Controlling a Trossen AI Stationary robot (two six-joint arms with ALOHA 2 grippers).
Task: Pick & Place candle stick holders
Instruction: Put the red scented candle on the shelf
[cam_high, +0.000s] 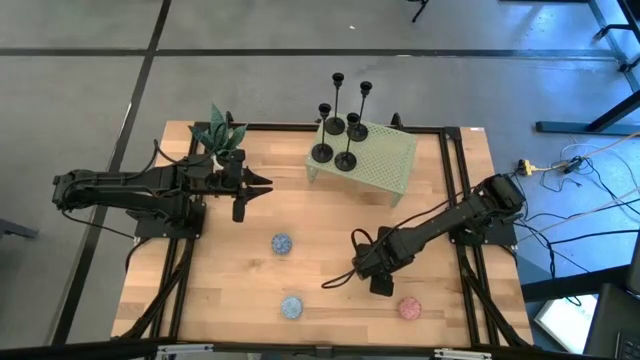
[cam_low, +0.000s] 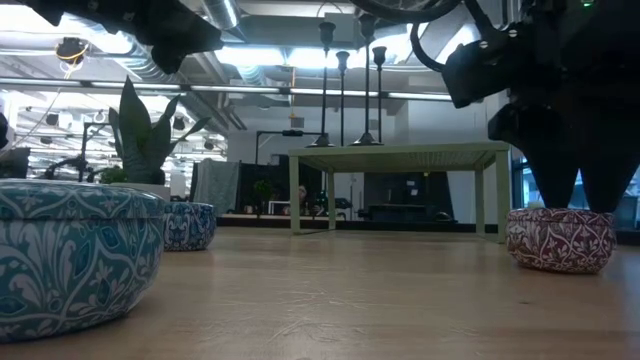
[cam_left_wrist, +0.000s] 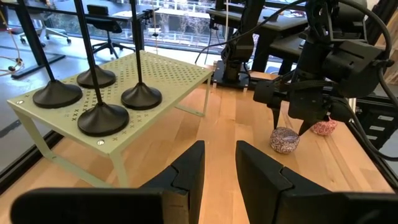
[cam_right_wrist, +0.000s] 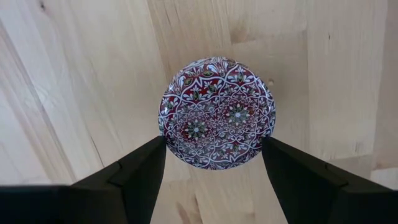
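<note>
All four candlesticks (cam_high: 344, 120) stand upright on the green perforated shelf (cam_high: 385, 165) at the far side of the bench (cam_high: 330, 290), two toward its back edge and two nearer its front. The right tool (cam_right_wrist: 212, 163) hangs over the red patterned tin (cam_right_wrist: 217, 112), fingers apart on either side of it. The left tool (cam_left_wrist: 219, 163) points toward the shelf, slightly apart and holding nothing.

Open-plan lab, exposed ducts (cam_low: 150, 65), office chairs (cam_left_wrist: 106, 25)
</note>
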